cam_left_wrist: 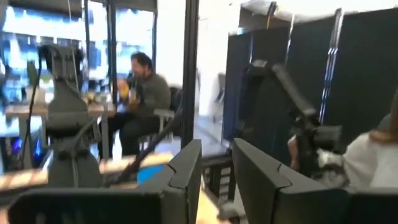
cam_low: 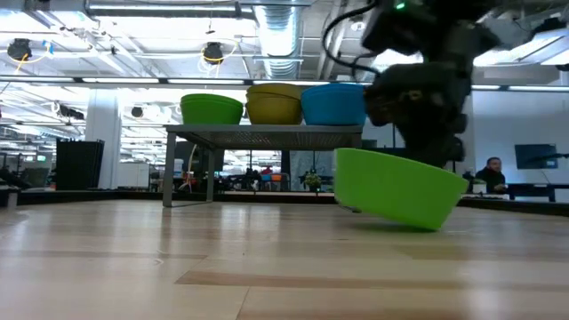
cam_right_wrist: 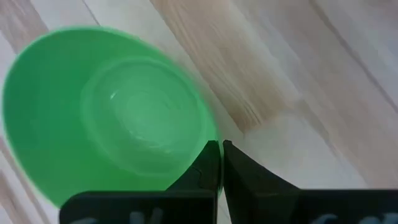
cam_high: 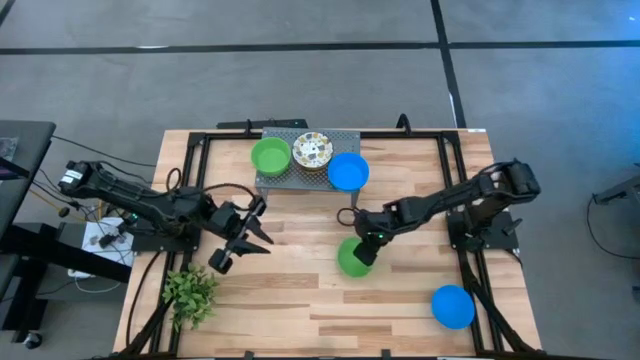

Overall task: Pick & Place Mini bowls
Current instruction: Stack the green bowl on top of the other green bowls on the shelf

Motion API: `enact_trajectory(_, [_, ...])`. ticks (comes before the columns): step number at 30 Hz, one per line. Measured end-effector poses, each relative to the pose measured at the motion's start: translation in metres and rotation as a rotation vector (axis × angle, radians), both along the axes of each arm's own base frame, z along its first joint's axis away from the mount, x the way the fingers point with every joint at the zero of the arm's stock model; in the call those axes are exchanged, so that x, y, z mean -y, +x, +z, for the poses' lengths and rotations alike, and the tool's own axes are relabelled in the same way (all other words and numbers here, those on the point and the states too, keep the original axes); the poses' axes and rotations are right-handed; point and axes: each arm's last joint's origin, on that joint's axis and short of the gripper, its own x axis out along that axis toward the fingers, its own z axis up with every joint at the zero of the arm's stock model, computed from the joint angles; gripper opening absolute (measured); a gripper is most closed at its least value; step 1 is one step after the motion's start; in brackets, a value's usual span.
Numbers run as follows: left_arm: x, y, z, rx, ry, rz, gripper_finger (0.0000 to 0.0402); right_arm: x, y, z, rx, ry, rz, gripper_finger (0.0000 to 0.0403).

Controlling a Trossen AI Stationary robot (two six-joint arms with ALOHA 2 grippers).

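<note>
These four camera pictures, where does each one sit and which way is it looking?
High view: above the table, looking straight down; both arms show, the left gripper raised, the right gripper at a green bowl.
Low view: at table-top height, looking level across; the right arm comes from above onto the tilted green bowl.
Left wrist view: on the left arm, facing the room and a seated person; its own open fingers show.
Right wrist view: on the right arm, looking down; fingers pinch the bowl's rim.
Shared: the high, low and right wrist views all show that green bowl.

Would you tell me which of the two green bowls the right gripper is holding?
The green bowl mid-table, tilted, its rim pinched in the right gripper; the other green bowl sits on the grey stand.
</note>
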Motion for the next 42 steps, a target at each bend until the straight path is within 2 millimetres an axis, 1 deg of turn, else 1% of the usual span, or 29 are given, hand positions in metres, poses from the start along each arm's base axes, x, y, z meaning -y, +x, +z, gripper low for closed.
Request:
enact_trajectory(2, [0.001,0.007,-0.003,-0.069,0.021,0.011,0.0090,0.001,0.010,-0.002,-0.004,0.006,0.025,0.0001])
enact_trajectory(7, [0.007,0.034,-0.010,-0.218,0.081,0.047,0.0090,0.000,0.032,-0.001,-0.003,0.002,0.122,0.0001])
enact_trajectory(11, [0.011,0.050,-0.015,-0.275,0.101,0.051,0.0099,-0.002,0.041,0.002,-0.014,-0.020,0.179,0.0001])
enact_trajectory(14, [0.013,0.055,-0.026,-0.321,0.115,0.051,0.0119,-0.002,0.046,0.003,-0.017,-0.025,0.186,0.0001])
enact_trajectory(18, [0.018,0.062,-0.046,-0.386,0.139,0.041,0.0150,0.000,0.047,0.004,-0.010,-0.038,0.219,0.0001])
enact_trajectory(21, [0.023,0.068,-0.064,-0.434,0.184,0.055,0.0164,0.005,0.047,0.004,-0.008,-0.038,0.211,0.0001])
enact_trajectory(24, [0.023,0.074,-0.084,-0.488,0.230,0.129,0.0167,0.011,0.048,0.004,-0.007,-0.028,0.196,0.0001])
enact_trajectory(28, [0.024,0.081,-0.105,-0.520,0.295,0.153,0.0161,0.017,0.049,0.004,0.003,-0.018,0.179,0.0001])
enact_trajectory(34, [0.026,0.088,-0.121,-0.491,0.366,0.135,0.0152,0.021,0.054,0.006,0.048,-0.016,0.169,0.0001])
enact_trajectory(39, [0.029,0.098,-0.129,-0.485,0.418,0.119,0.0161,0.020,0.057,0.007,0.084,0.020,0.151,0.0001])
enact_trajectory(42, [0.029,0.101,-0.138,-0.500,0.457,0.108,0.0170,0.019,0.058,0.008,0.093,0.020,0.151,0.0001])
